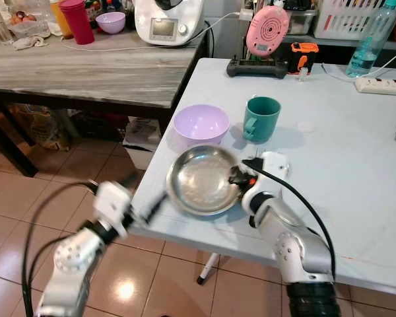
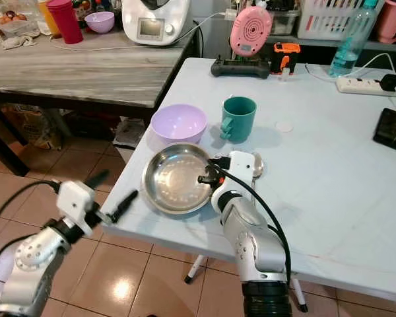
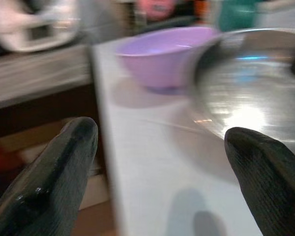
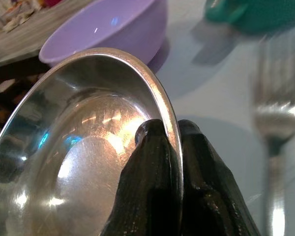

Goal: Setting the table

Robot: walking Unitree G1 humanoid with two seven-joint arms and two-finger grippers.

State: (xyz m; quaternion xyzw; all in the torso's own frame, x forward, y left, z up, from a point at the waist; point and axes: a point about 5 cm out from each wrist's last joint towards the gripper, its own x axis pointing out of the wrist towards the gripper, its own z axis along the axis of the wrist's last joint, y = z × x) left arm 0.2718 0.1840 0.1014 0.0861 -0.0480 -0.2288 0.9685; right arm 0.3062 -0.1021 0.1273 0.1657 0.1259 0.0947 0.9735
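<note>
Steel, the shallow bowl (image 1: 201, 179) is held tilted up at the white desk's (image 2: 330, 191) near edge, its right rim pinched between the right claw's (image 2: 208, 177) pressed-together fingers, while the left claw (image 2: 112, 191), spread wide, hovers just off that edge, pointing at the bowl's left rim.

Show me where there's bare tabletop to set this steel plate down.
Right end effector pinches the steel plate. Bare white table stretches right of the fork, toward the black phone. Crowded: purple bowl and teal mug just behind.
</note>
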